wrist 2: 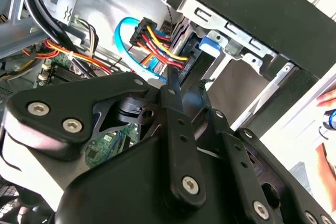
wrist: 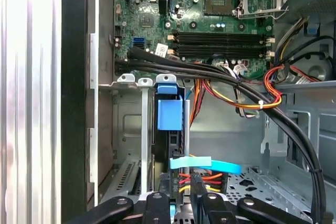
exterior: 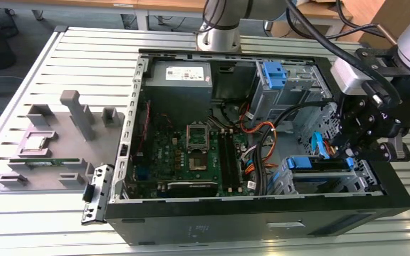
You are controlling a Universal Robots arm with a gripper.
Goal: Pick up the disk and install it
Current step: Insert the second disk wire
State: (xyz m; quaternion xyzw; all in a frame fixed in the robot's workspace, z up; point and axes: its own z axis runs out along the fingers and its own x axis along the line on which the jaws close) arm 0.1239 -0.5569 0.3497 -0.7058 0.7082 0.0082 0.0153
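The gripper [wrist: 181,195], fingers nearly together and grasping nothing, hovers just above the disk [wrist: 169,114]. The disk stands on edge in the drive cage [wrist: 134,129], beside the motherboard [wrist: 199,19] beyond.

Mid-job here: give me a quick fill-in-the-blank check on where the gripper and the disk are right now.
1. The gripper hangs over the open computer case, toward the exterior view's ____ side.
2. In the first wrist view, the disk stands on edge in a metal drive bay, with a ____ plastic tab at its end.
3. The CPU socket on the motherboard stands ____.

Missing words: right; blue; open
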